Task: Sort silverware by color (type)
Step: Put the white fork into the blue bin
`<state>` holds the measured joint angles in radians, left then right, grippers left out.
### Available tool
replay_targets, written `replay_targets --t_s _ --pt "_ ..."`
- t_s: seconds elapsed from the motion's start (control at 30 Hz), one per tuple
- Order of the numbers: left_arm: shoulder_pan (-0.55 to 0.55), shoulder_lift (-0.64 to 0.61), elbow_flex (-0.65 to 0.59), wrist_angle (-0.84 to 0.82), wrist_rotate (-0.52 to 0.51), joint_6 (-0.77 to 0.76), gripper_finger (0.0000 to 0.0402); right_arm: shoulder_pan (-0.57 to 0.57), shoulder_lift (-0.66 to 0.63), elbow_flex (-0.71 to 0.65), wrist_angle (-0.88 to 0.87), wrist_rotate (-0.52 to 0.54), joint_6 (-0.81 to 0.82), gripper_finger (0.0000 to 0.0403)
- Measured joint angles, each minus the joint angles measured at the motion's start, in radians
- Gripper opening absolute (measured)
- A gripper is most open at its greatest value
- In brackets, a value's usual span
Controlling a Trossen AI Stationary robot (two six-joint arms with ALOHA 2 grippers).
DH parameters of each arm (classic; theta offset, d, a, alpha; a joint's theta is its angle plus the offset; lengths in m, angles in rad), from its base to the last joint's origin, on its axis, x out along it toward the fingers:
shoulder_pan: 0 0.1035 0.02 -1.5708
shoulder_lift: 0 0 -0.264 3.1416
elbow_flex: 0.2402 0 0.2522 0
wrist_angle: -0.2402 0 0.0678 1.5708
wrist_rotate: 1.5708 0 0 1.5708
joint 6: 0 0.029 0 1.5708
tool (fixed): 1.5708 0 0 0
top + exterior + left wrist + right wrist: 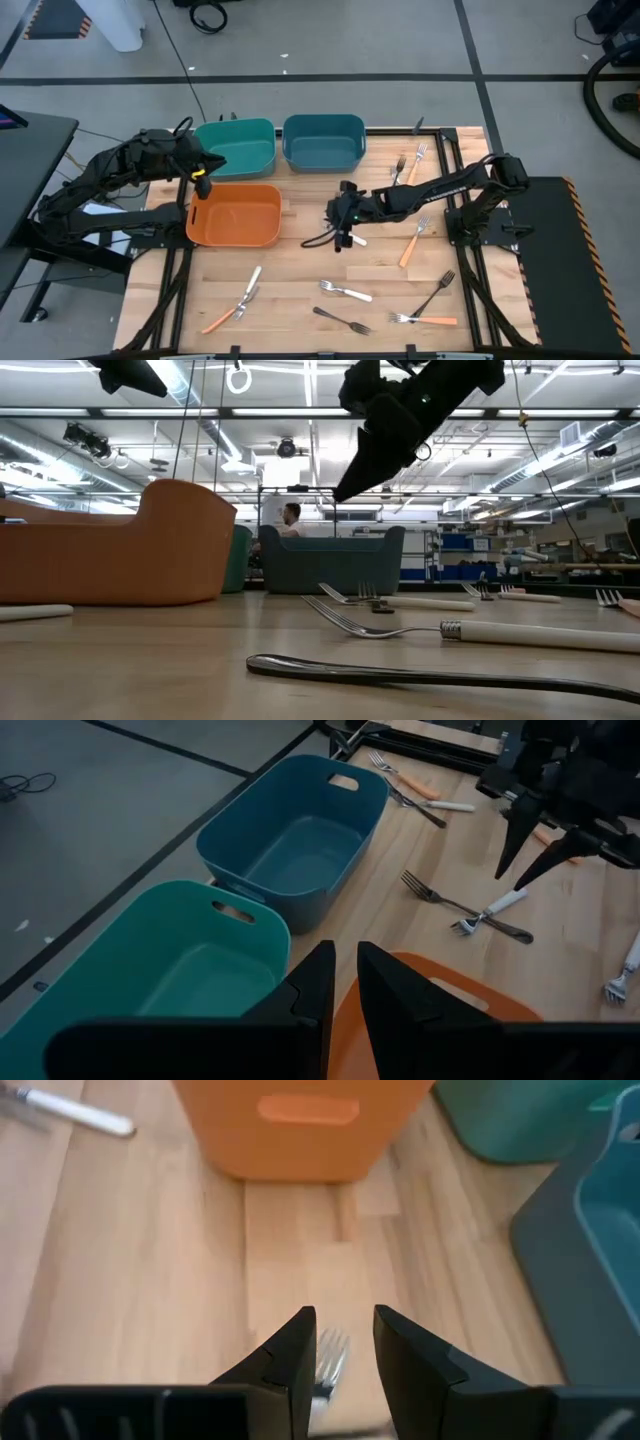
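Slim forks lie scattered on the wooden table: silver ones with white handles [345,291], black ones [340,320] and ones with orange handles [410,245]. My right gripper [345,1320] hangs open over the table's middle. It slants down above a white-handled fork [490,910] that lies crossed with a dark fork [440,895]. Silver tines [330,1358] show below the gap between its fingers. My left gripper [346,955] hovers over the orange bin's far left corner [200,183], open by a narrow gap with nothing in it.
Three bins stand at the table's far side: green [238,148], blue [323,142], and orange [235,213] nearer the middle left. More forks lie at the far right [410,165] and along the near edge [425,320]. Bare wood shows between the orange bin and my right gripper.
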<state>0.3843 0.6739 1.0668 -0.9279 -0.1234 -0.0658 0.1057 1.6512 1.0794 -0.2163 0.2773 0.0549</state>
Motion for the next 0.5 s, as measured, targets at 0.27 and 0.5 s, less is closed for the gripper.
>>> replay_targets --t_s 0.27,0.5 --pt "0.0 0.0 0.0 0.0 0.0 -0.001 0.0057 0.03 0.0 -0.034 -0.135 0.012 0.122 0.0111" --pt "0.0 0.0 0.0 0.0 0.0 -0.001 0.0057 0.061 -0.001 -0.105 -0.129 -0.012 0.155 0.0111"
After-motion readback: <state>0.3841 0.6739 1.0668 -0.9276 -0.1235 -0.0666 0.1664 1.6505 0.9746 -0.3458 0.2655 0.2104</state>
